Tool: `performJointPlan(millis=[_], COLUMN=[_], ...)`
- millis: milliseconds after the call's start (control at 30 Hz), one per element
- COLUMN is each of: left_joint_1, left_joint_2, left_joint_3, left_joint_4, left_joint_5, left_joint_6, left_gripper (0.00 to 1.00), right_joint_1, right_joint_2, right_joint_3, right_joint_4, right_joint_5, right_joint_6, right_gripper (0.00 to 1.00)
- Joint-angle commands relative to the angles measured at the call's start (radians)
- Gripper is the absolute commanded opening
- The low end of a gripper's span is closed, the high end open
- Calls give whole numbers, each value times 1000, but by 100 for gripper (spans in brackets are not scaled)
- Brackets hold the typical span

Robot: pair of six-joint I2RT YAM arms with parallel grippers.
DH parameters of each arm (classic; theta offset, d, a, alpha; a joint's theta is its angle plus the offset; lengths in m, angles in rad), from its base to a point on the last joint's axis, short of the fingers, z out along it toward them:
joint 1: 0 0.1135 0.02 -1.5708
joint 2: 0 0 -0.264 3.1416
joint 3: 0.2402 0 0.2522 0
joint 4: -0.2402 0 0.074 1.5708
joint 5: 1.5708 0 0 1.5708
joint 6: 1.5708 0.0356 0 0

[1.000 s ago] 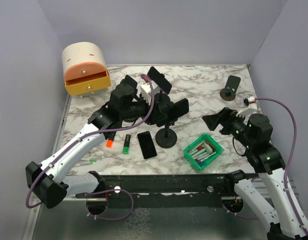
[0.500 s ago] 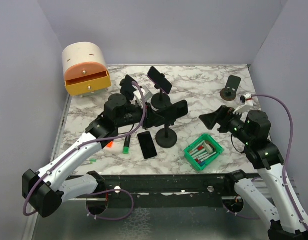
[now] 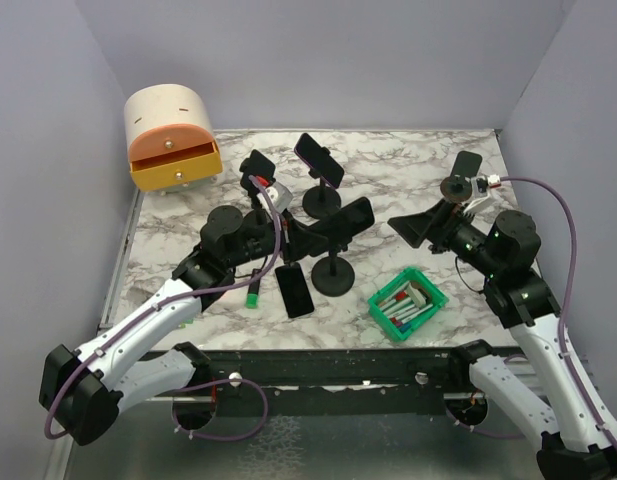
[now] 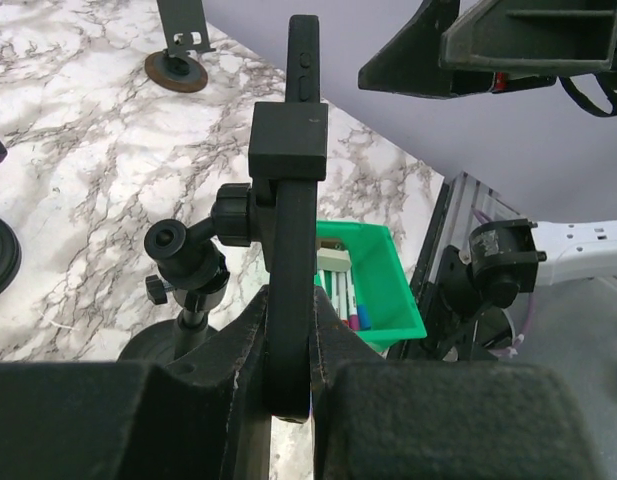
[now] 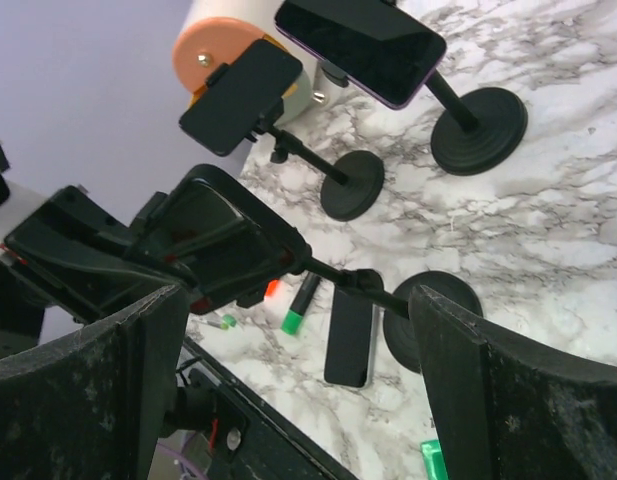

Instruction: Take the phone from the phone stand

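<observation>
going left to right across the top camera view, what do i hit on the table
drawer box → green marker → loose phone lying flat → phone stand base → green bin → small stand at the far right

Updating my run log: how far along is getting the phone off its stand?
Done: left tool closed on the phone. In hand: phone still sits in the stand's clamp, not lifted. Left: pull it free; right tool hangs open nearby.
</observation>
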Motion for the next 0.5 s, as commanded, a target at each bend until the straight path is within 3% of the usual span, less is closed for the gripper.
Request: performJointPlan(millis=[0, 467], left_joint_1=[6, -18], left_joint_2=[-22, -45], left_joint_3=[-72, -209], left_joint_4=[80, 245], left_joint_5=[-42, -107], left_joint_6=[-87, -198], left_gripper=[0, 0], right_joint_1=[3, 3], right_joint_2=[18, 79], right_joint_3=[-12, -19], right_joint_4=[134, 253], right_joint_5=[-58, -130], right_joint_6=[102, 202], right_gripper=[97, 96])
